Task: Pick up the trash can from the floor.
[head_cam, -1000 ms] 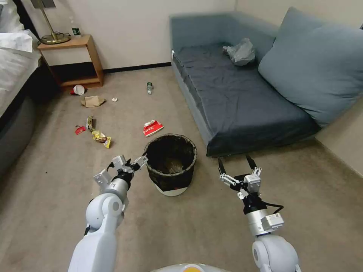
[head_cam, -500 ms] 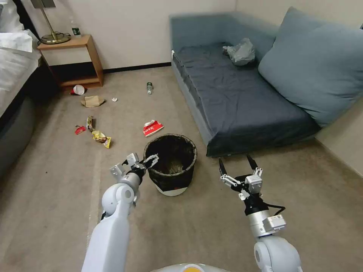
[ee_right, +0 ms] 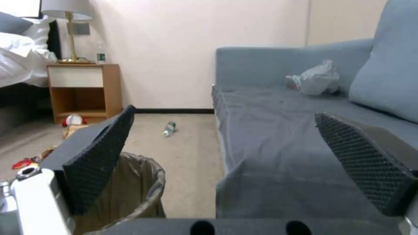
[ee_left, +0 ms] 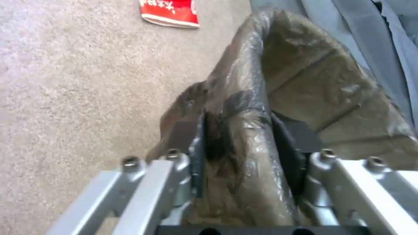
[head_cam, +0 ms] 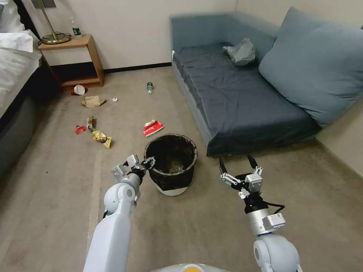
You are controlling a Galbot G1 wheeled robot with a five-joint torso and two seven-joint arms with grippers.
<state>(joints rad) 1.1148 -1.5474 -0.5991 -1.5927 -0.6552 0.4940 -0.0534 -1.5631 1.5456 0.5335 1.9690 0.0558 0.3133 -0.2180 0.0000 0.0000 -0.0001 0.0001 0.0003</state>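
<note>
Here the small round white plastic trash can with its black bag lining stands upright on the beige carpet floor, mouth upward. The left gripper has its jaws closing on the left rim. The right gripper hovers beside it, jaws apart.

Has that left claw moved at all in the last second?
Yes. The left gripper has slid rightward to the trash can, its fingers now straddling the bag-lined rim; before, it sat just outside.

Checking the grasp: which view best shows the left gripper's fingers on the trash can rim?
The left wrist view: the fingers straddle the trash can rim. The head view shows the left gripper small; the right wrist view shows the can alone.
</note>
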